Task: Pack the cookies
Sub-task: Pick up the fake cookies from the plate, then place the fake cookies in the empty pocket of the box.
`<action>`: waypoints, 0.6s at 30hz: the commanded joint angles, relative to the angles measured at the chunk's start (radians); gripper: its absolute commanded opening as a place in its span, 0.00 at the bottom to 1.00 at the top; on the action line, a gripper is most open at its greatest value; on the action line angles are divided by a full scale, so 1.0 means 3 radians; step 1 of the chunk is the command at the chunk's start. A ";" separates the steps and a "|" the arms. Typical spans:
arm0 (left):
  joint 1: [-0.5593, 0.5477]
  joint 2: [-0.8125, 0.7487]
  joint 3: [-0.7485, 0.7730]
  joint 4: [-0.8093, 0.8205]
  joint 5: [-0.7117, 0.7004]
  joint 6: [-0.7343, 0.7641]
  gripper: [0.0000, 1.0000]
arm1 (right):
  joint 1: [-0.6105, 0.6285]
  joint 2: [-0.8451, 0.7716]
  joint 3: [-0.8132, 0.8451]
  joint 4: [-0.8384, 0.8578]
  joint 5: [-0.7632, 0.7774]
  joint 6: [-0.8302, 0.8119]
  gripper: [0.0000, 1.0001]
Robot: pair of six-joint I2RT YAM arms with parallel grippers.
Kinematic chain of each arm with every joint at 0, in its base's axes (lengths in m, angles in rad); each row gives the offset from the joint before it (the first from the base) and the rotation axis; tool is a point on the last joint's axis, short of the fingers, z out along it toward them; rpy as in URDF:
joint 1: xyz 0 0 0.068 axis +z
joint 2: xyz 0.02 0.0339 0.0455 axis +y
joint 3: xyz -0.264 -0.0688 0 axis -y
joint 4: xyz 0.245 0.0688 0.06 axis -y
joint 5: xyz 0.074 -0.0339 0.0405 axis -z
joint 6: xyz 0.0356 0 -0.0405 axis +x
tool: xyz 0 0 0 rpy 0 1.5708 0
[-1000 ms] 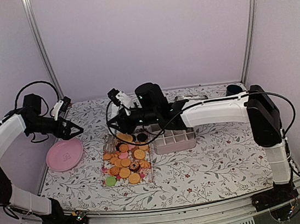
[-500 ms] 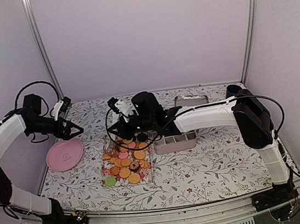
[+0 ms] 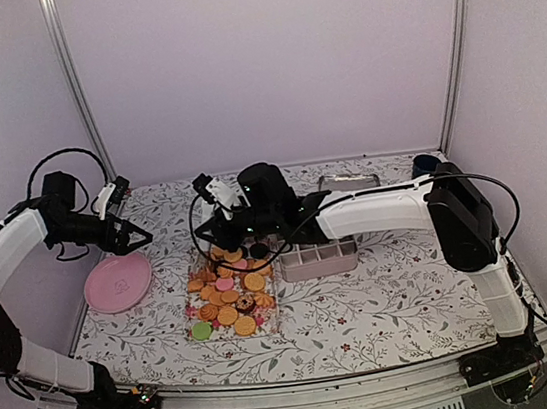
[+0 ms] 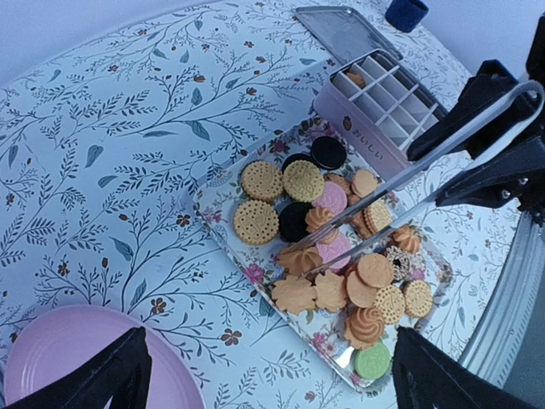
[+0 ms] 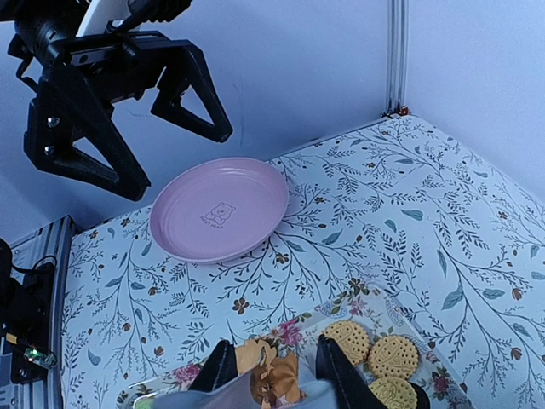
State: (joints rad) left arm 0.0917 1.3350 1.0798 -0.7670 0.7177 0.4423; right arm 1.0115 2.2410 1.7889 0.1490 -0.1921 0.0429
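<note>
While the left gripper hung wide open and empty to the left of the floral tray, the right gripper was clamped on silver tongs above it, their tips at an orange cookie. The cookies lay heaped on the tray, a divided box just to the right. They looked light, crisp and crumbly, and would be best pinched gently across the edges.

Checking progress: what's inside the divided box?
One tan cookie shows in a corner compartment of the box; other visible compartments look empty. The right arm hides one end.
</note>
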 commanded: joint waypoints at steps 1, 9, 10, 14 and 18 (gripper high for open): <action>0.0000 -0.0038 0.0055 0.0036 0.0044 -0.0030 0.99 | -0.0012 -0.0166 0.0124 0.0057 0.0089 -0.0024 0.20; 0.0001 -0.0002 0.0103 0.0033 0.0053 -0.0040 0.99 | -0.0092 -0.0580 -0.0001 0.0086 0.0166 -0.0077 0.15; 0.0001 0.0001 0.0103 0.0034 0.0054 -0.0042 0.99 | -0.0116 -0.0632 -0.0038 0.0086 0.0185 -0.0080 0.15; 0.0001 0.0014 0.0108 0.0033 0.0056 -0.0043 0.99 | -0.0317 -0.0879 -0.0282 0.0096 0.0244 -0.0107 0.14; 0.0000 0.0028 0.0121 0.0037 0.0068 -0.0034 0.99 | -0.0593 -0.1200 -0.0623 0.0148 0.0256 -0.0063 0.13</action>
State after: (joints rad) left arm 0.0917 1.3357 1.0874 -0.7670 0.7223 0.4358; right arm 0.9215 1.9892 1.6848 0.1471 -0.1440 0.0219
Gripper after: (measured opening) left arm 0.992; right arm 0.277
